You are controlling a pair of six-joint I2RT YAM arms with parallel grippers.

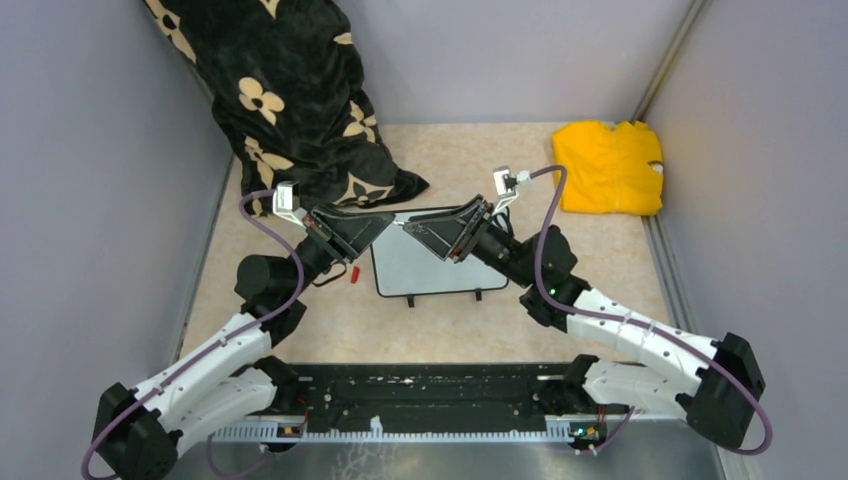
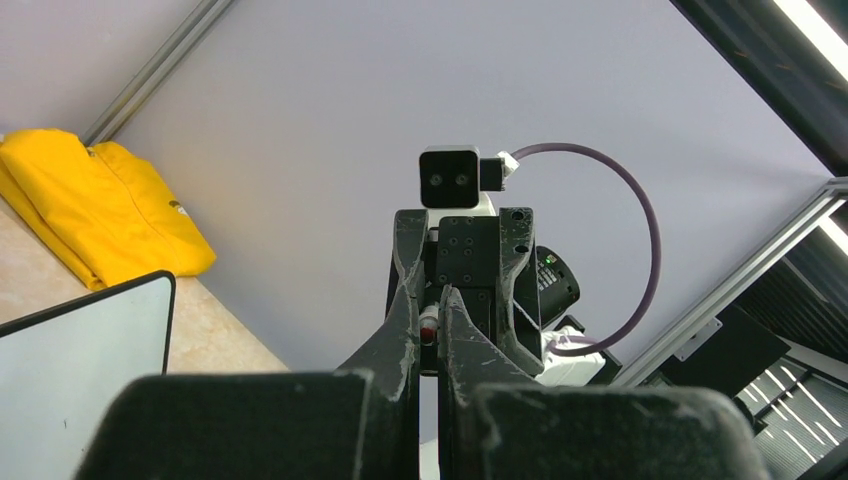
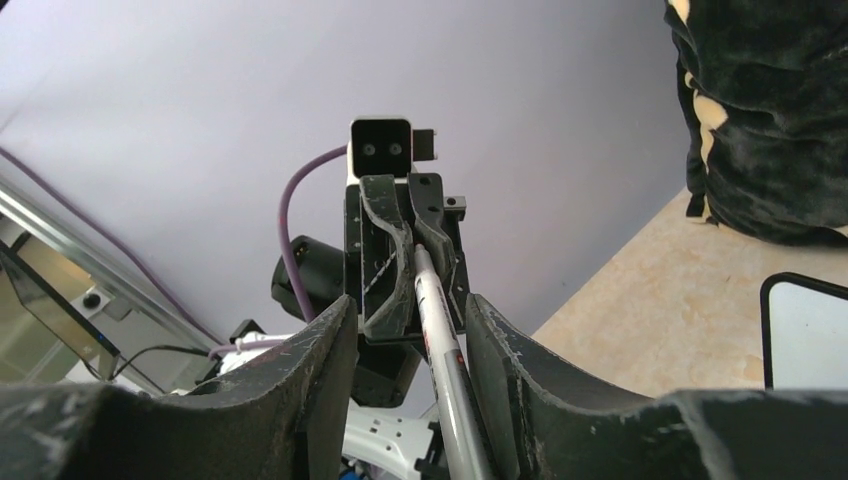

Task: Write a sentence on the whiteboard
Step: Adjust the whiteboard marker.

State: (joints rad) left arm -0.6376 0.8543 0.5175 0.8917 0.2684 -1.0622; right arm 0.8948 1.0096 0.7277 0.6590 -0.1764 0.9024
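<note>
Left tool (image 1: 390, 220) clamped on the white marker (image 3: 440, 330). Right tool (image 1: 407, 227) meets it tip to tip, jaws partly apart either side of the barrel, gap showing. Both hang over the whiteboard (image 1: 425, 270) at the centre of the counter (image 1: 600, 280). Yellow cloth (image 1: 608, 165) at its 2 o'clock.

No text can be read in any view (the whiteboard (image 1: 425, 270) looks plain white).
</note>
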